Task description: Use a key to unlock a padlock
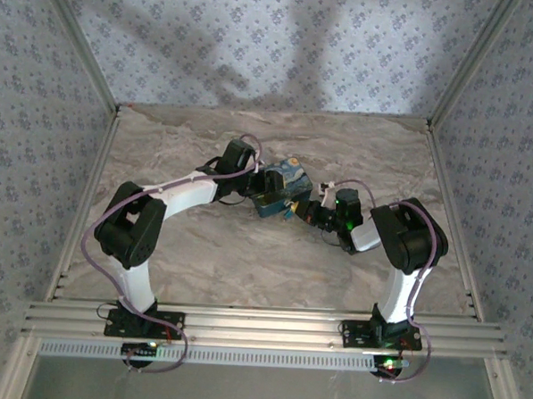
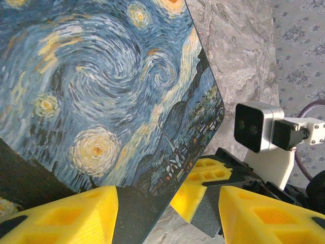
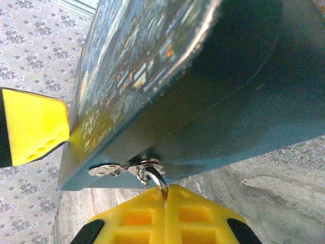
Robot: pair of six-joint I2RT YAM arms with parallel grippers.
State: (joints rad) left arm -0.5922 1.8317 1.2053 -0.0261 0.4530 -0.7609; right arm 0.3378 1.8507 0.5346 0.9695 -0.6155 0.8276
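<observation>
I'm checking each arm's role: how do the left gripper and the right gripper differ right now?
The left gripper stands wide, with a corner of the painted tin between its tips; the right gripper is pressed shut. The left deals with the big tin, and whether it grips is unclear; the right pinches a thin curved metal piece at the tin's edge. Both are yellow-fingered.

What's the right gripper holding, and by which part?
The right gripper is shut on a thin curved metal piece at the tin's latch, pinching its lower end; whether key or padlock cannot be told.
</observation>
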